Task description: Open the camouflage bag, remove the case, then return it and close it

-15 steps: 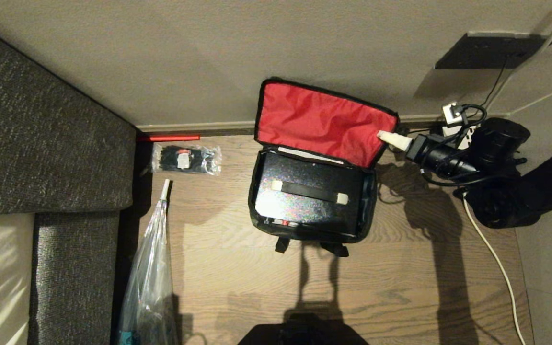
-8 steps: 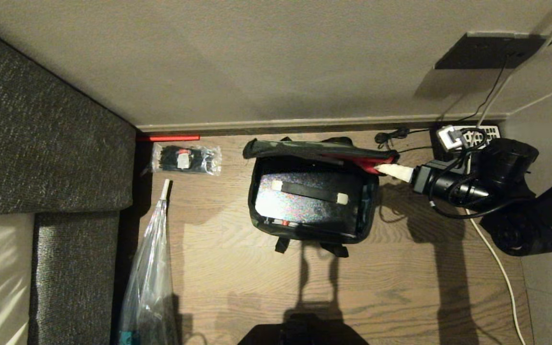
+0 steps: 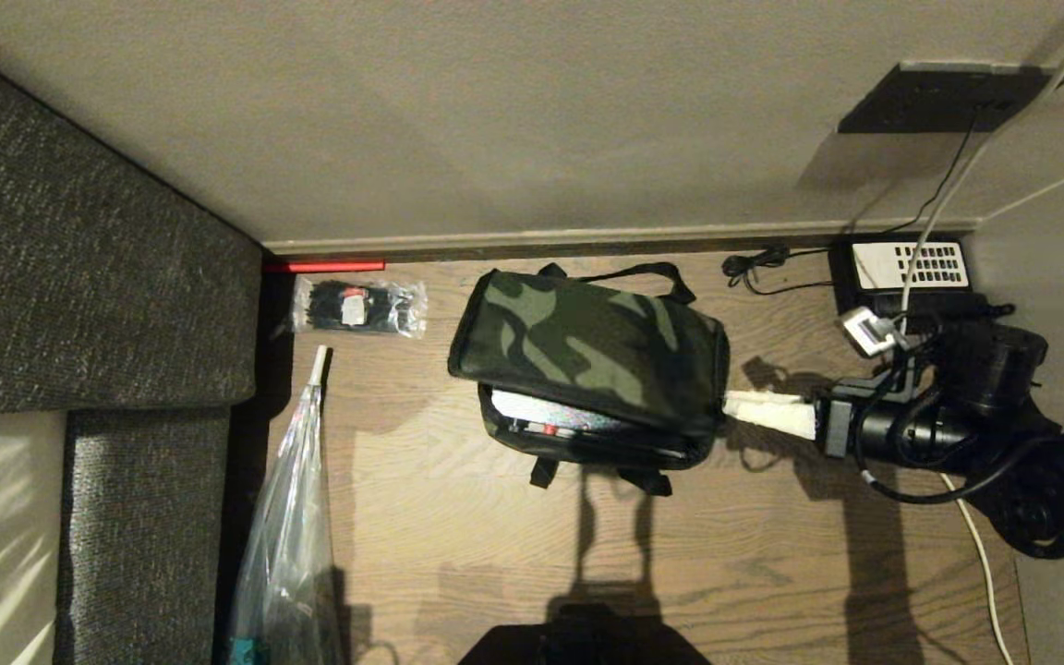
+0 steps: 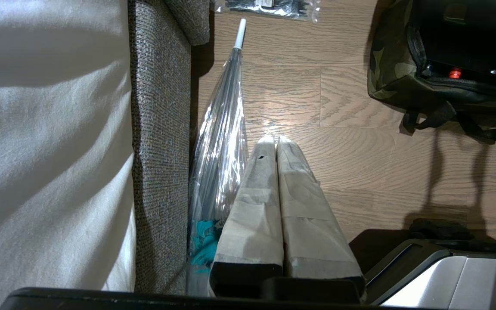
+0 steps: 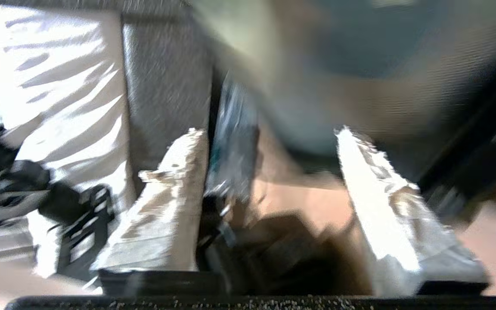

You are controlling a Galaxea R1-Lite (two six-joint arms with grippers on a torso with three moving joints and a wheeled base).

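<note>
the boxy soft camouflage fabric bag [image 3: 587, 365] sits at the centre of the head view on the wooden floor, its lid flopped down but gaping at the front over the flat black speckled hard case [image 3: 578, 423]. the right gripper [image 3: 767, 411], fingers spread and empty, hovers just right of the bag; the left gripper [image 4: 276, 144] is pressed closed. the limp lid probably needs pinching at its front zipper edge, since the fabric will likely sag.

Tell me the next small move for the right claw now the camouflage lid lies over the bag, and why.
Probably press the lid's near edge down onto the camouflage bag. The lid covers most of it, but along the near side a gap shows the case with its red latch. The right claw, jaws apart in the right wrist view, sits just off the bag's right end, holding nothing. The left claw stays out of it.
</note>
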